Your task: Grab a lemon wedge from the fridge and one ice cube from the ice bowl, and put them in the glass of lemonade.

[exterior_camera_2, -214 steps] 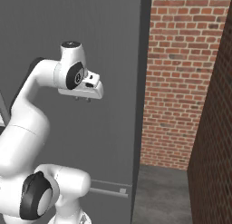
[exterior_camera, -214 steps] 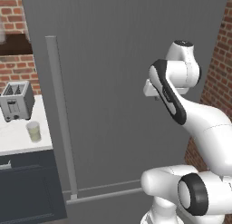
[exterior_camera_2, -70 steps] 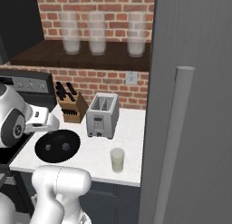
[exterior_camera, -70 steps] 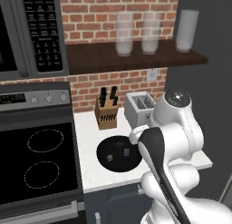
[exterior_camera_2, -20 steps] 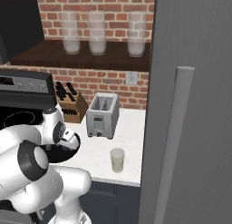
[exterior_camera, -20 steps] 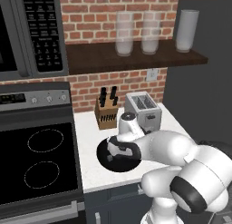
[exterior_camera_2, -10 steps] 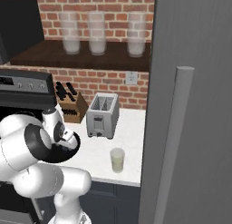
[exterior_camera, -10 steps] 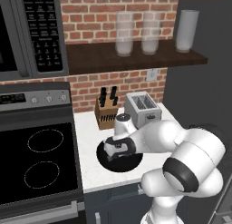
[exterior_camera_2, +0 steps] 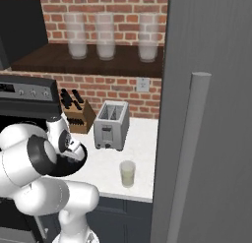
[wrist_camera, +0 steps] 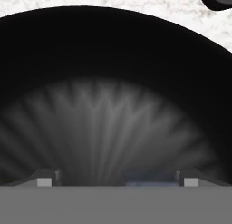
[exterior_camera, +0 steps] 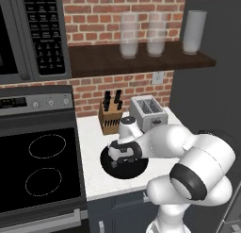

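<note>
The black ice bowl sits on the white counter by the stove, and its dark inside shows in the hand view. My gripper reaches down into the bowl, open, with its fingertips wide apart. A small pale bluish-white ice cube lies low between the tips, nearer the right one. The glass of lemonade stands near the counter's front edge, right of the arm. The dark grey fridge is shut, its bar handle facing me. The lemon wedge is out of view.
A silver toaster and a wooden knife block stand at the back against the brick wall. The black stove lies left of the counter, a microwave above it. Tall frosted glasses line the shelf.
Over the last second the hand has risen a little at the black bowl and shifted slightly right. The bowl, glass and toaster have stayed put.
</note>
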Controlling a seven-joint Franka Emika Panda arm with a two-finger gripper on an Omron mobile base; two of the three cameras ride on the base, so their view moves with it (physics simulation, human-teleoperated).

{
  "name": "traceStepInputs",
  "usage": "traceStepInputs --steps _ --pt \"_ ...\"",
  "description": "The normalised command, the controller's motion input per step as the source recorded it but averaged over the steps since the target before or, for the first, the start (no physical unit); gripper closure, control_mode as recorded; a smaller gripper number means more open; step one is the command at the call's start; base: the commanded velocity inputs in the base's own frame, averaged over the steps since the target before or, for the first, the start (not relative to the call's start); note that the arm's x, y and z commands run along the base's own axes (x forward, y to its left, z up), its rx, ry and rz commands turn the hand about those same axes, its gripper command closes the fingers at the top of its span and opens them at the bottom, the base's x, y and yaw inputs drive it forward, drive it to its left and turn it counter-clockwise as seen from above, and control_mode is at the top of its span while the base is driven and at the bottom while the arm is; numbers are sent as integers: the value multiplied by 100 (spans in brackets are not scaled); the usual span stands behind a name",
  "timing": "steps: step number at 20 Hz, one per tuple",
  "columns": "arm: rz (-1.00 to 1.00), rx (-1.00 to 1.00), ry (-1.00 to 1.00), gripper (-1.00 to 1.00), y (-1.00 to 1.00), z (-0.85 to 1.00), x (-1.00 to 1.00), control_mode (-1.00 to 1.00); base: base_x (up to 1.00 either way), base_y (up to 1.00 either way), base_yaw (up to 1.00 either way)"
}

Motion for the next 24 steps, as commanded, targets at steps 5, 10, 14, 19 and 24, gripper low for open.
traceStepInputs --steps 5,10,14,19,24 --pt "0 0 0 -100 0 0 0 -100 0 0 0" --pt "0 0 0 -100 0 0 0 -100 0 0 0" --pt "0 0 0 100 0 0 0 -100 0 0 0" --pt "0 0 0 100 0 0 0 -100 0 0 0" --pt "0 0 0 100 -1 0 -4 -100 0 0 0"
